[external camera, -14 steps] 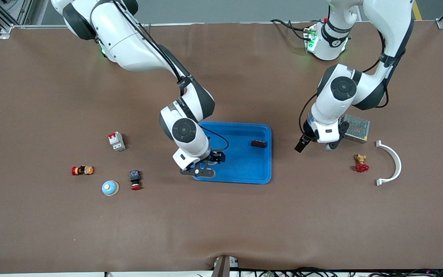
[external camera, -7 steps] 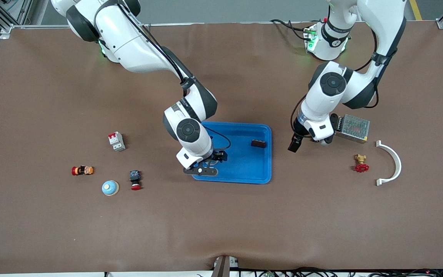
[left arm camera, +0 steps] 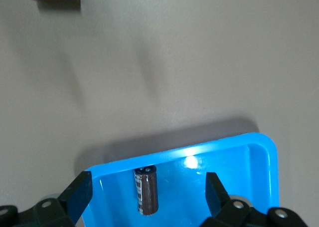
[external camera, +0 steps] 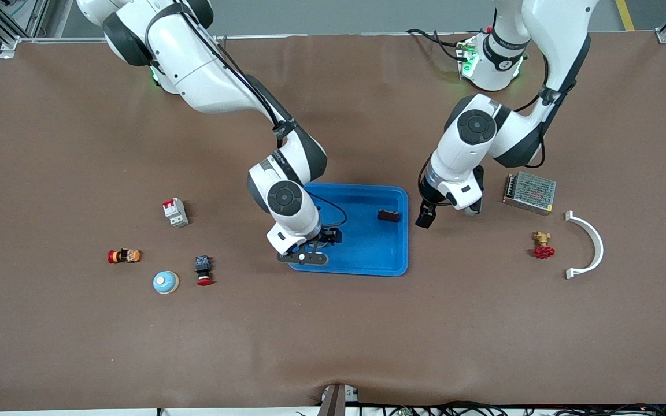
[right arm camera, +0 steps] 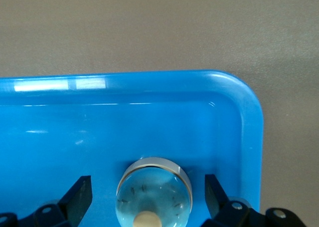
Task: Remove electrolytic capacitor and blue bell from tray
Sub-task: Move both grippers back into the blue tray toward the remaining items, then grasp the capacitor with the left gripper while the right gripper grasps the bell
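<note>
Lower left of frame: white circuit breaker (external camera: pixel 175 212), small orange-red part (external camera: pixel 124 255), blue dome (external camera: pixel 165 282), red-capped push button (external camera: pixel 203 270); right of frame: metal mesh power supply (external camera: pixel 530 192), brass valve with red handwheel (external camera: pixel 542 245), white curved bracket (external camera: pixel 588 244).

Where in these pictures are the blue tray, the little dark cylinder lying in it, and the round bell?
blue tray (external camera: pixel 367 267): front view, on its rim nearest the camera.
capacitor (left arm camera: pixel 146 191): left wrist view, on the middle of its dark body.
bell (right arm camera: pixel 154 192): right wrist view, on its domed top.
</note>
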`<move>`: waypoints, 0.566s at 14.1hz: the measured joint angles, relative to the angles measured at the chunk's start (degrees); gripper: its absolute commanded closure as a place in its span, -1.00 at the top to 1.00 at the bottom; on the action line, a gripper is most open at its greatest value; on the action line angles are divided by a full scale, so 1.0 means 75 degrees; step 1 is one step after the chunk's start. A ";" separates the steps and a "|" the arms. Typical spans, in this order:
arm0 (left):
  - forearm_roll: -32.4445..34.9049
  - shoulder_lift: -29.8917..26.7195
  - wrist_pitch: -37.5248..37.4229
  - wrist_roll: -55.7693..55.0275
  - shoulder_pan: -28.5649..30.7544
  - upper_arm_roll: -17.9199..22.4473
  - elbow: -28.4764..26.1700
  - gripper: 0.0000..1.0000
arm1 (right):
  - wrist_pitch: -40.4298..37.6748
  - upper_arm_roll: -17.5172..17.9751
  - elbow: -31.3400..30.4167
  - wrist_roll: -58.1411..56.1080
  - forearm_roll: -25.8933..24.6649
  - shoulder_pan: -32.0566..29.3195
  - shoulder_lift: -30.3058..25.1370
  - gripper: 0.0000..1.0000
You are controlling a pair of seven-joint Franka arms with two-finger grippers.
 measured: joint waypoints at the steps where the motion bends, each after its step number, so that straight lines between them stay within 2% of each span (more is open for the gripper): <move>1: 0.0000 0.0108 -0.0001 -0.0171 -0.0043 0.0000 0.0069 1.00 | 0.0000 0.0000 0.0000 0.0000 -0.0022 0.0000 0.0008 1.00; 8: 0.0295 0.0984 -0.0006 -0.1502 -0.0308 0.0011 0.0638 1.00 | 0.0002 -0.0002 -0.0001 0.0000 -0.0061 0.0003 0.0138 1.00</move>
